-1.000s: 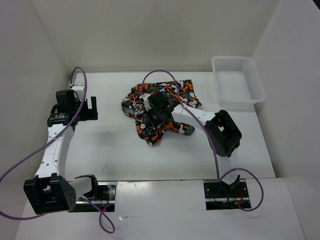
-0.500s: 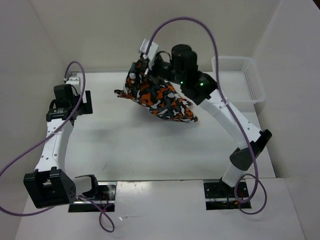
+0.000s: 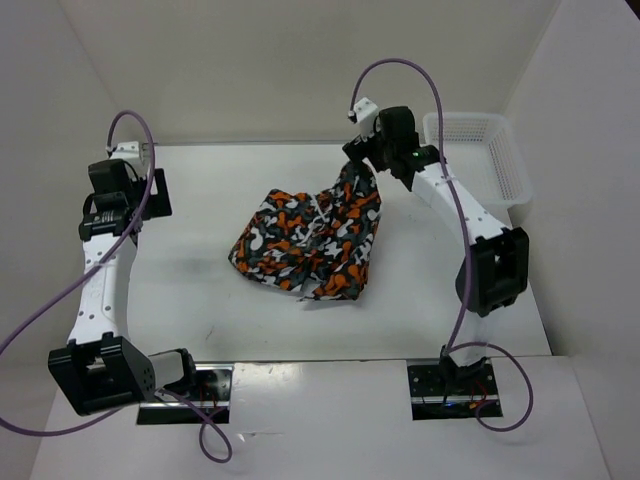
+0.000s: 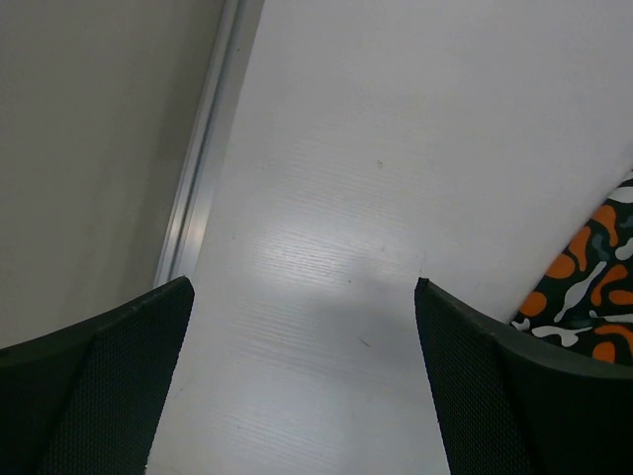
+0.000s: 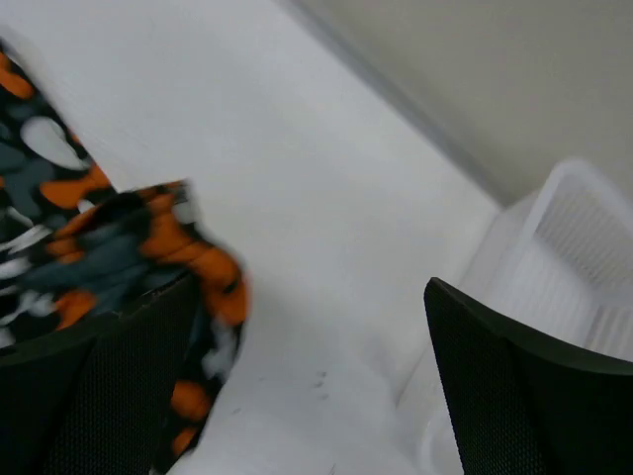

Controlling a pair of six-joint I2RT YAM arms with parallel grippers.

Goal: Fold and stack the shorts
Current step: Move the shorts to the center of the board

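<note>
No legible text, labels, brand marks, numbers or signs in any view, nothing readable on any surface inspected

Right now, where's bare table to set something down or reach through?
Widest: the near strip of table between the shorts and the near edge. Also free: the patch between the left arm and the shorts. Crowded: far right, where the open right gripper hangs at the shorts' corner, close to the basket.
</note>
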